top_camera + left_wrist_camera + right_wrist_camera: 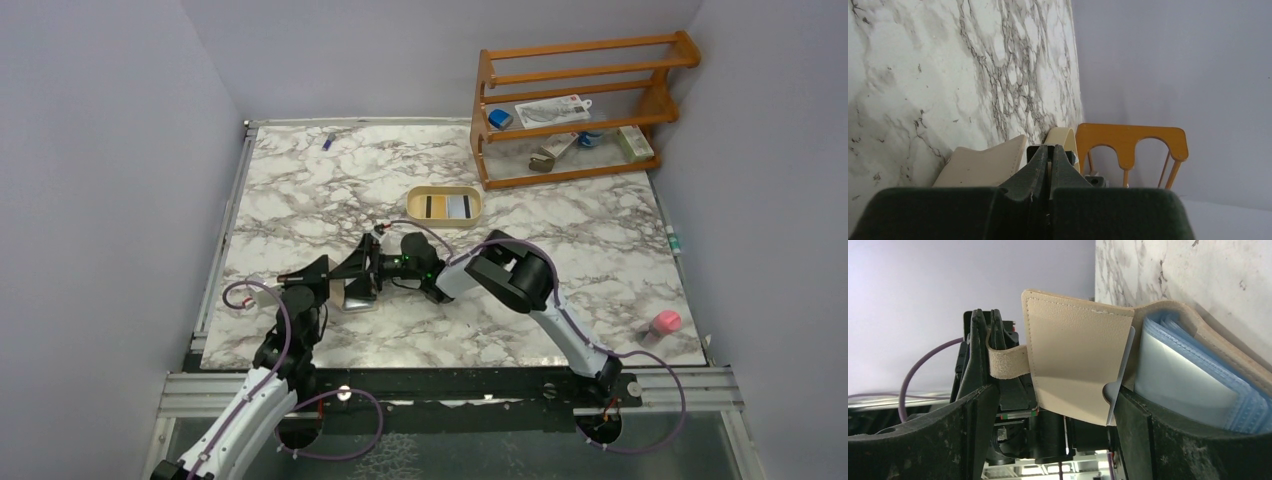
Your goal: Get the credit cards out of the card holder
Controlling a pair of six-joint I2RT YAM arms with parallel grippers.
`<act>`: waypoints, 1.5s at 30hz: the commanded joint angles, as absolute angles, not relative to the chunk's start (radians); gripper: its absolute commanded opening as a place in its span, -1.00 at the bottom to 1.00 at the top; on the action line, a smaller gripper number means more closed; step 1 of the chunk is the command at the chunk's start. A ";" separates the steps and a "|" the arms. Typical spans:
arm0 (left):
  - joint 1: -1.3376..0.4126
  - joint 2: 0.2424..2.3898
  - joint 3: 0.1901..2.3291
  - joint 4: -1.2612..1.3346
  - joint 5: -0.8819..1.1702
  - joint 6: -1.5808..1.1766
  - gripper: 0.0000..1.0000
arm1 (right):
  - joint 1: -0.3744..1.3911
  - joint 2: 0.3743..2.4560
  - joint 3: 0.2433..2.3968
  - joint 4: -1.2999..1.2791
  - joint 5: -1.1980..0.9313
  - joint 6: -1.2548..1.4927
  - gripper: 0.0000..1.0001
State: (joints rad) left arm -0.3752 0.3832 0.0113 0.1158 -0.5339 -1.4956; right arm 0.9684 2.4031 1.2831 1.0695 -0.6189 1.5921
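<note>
Marble counter (pixel 600 230) carried the card holder (pixel 360 298) near left. Left hand (pixel 1049 150) clenched its snap tab; right hand (pixel 1055 392), released, straddled the raised flap screening the credit cards (pixel 1183 375). Oval tray (pixel 412 203) and wooden rack (pixel 580 47) stood farther.

Nothing in these views is legible. The flat white package (pixel 552 110) on the wooden rack (pixel 585 50) carries dark print and a small red mark, too small to read. The small box (pixel 634 143) on the rack's lower shelf is also too small to read.
</note>
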 commanded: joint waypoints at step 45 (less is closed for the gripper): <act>-0.380 0.298 -0.123 -0.173 -0.493 -1.520 -1.00 | 1.004 2.387 1.380 1.790 -0.472 1.758 0.68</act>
